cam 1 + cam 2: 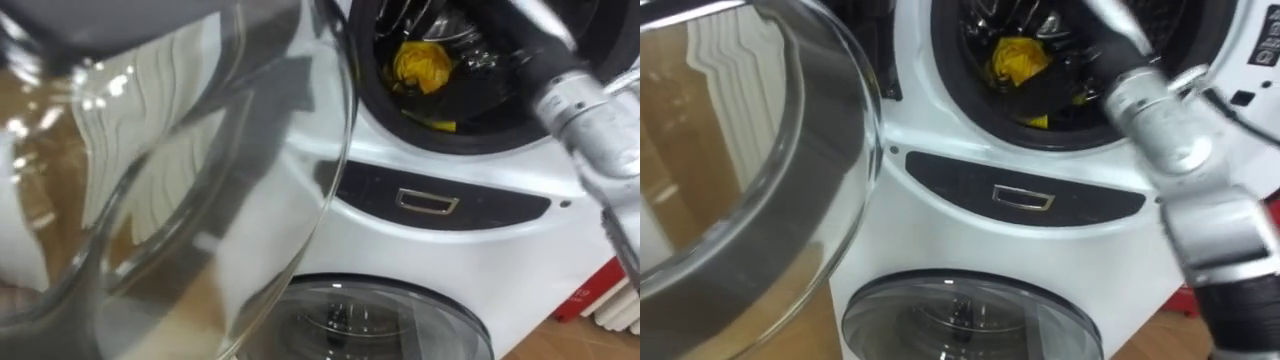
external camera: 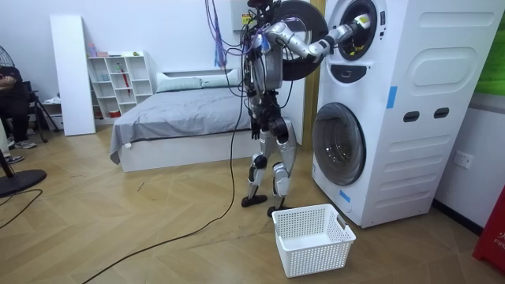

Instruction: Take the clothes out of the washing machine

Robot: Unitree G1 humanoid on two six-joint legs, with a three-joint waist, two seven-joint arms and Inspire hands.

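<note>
Now the robot stands square up against the tall white washing machine (image 2: 410,118), just on the room view's left of it, with its right arm raised and stretched into the upper drum (image 1: 410,20). Its right hand (image 2: 349,31) is at the mouth of that drum, but the fingers are lost in the dark in there, so I cannot tell whether they are spread or closed, or whether they have hold of anything. The yellow cloth (image 1: 420,65) lies bunched inside the drum, low and close to the front rim, with a scrap of yellow right at the lip below it. The upper round glass door (image 1: 200,180) is swung wide open to the robot's left, very near its head. Below the dark panel, the lower door (image 1: 960,315) is closed. On the floor by the robot's feet, in front of the machine, sits a white laundry basket (image 2: 312,237). Behind the robot there is a bed (image 2: 181,110), and a person (image 2: 12,102) sits at the far edge of the room view's left.
</note>
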